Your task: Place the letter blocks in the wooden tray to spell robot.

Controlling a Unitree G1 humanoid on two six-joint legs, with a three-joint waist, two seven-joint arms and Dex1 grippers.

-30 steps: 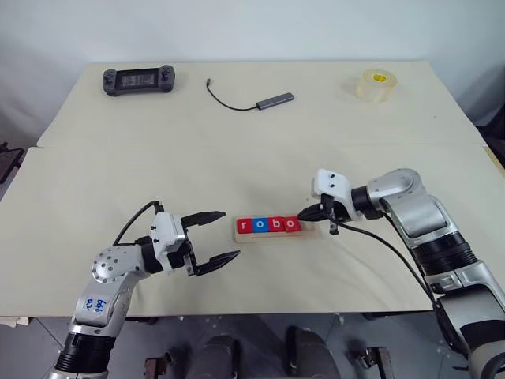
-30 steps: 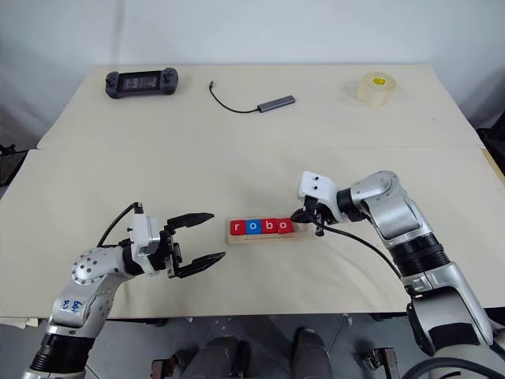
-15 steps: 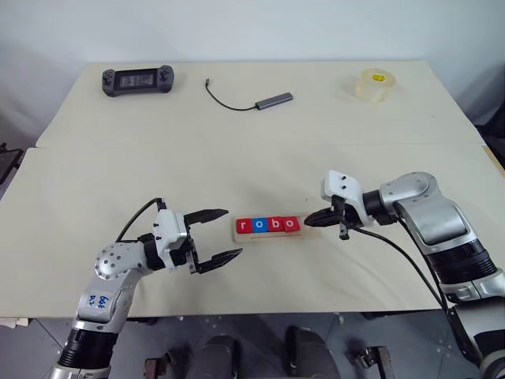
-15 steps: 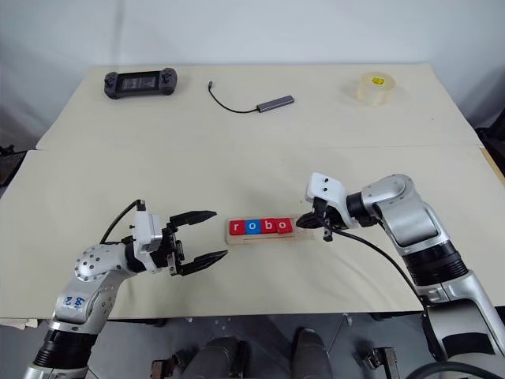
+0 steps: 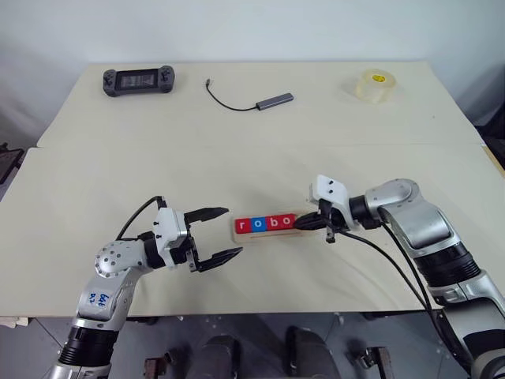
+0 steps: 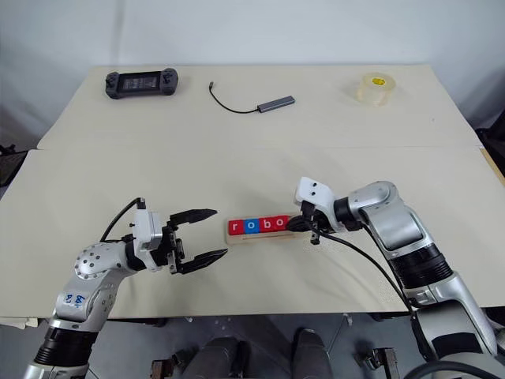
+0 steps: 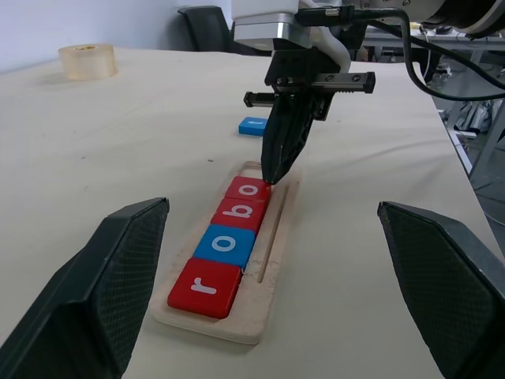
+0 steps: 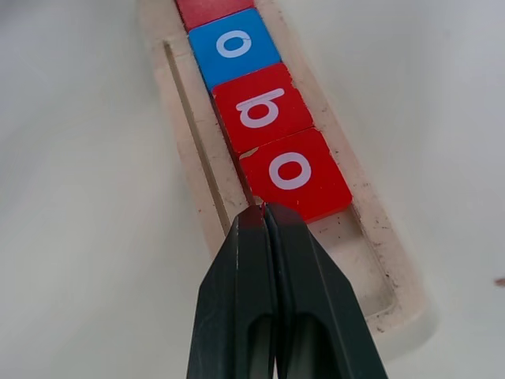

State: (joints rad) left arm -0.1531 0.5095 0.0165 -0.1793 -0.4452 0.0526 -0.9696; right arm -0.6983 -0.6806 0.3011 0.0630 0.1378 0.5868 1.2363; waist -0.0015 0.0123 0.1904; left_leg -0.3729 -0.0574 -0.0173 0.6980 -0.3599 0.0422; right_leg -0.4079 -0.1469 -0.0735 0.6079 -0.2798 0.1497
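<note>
The wooden tray [image 7: 278, 237] lies at the table's near middle. In it sit a red r [image 7: 205, 287], a blue o [image 7: 229, 242], a red b [image 7: 239, 212] and a red o [image 8: 293, 174], side by side from its left end. The slot [image 8: 359, 264] at the right end is bare. My right gripper [image 8: 264, 209] is shut and empty, its tip [image 5: 298, 224] down at the last o's corner by the tray wall. A loose blue block [image 7: 254, 125] lies on the table beyond the tray; I cannot read its letter. My left gripper [image 5: 234, 231] stands open and empty just left of the tray.
At the far side of the table lie a black game controller [image 5: 138, 80], a grey adapter with a cable [image 5: 274, 99] and a roll of clear tape [image 5: 374, 85]. Bare tabletop surrounds the tray.
My right hand pulled a little to the right, then came back left, its shut tip ending at the last o. The left gripper has stayed open in place.
</note>
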